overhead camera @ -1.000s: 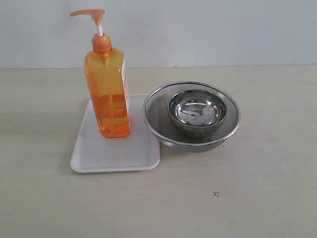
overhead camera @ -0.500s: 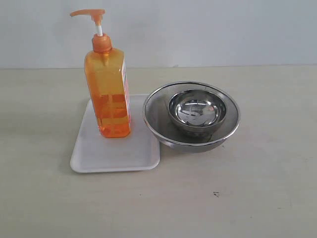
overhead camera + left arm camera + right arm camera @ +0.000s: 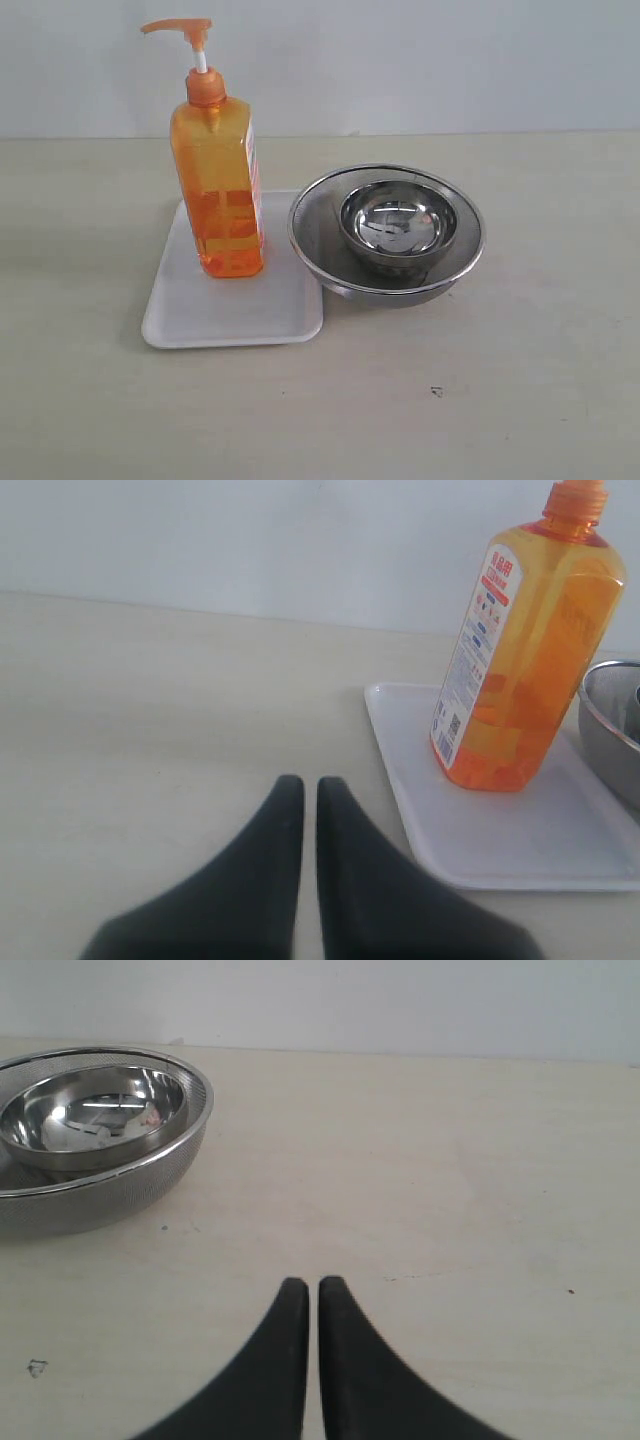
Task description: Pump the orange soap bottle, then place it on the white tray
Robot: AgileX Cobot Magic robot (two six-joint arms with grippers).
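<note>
**Bottle upright on the tray, both grippers closed and empty**

The left gripper [image 3: 310, 780] has its two black fingers drawn together with only a sliver between them, clasping nothing. It sits low over the bare table [image 3: 150, 730], apart from the tray. The right gripper [image 3: 313, 1282] is likewise pinched closed and empty, low over the table and well apart from the bowls. Neither arm shows in the exterior view, and nothing there has shifted from a second ago: bottle, tray and bowls lie just as before.

The orange soap bottle [image 3: 220, 200] stands on the white tray [image 3: 240, 315], toward the tray's 12 o'clock end. Its long axis is vertical. The pump head is up with the white stem showing, and the spout points to 9 o'clock in the exterior view. The label faces 3 o'clock. At 3 o'clock of the tray, just beside it, sits a steel mesh bowl [image 3: 320, 215] with a smaller steel bowl [image 3: 398, 225] nested inside.
</note>
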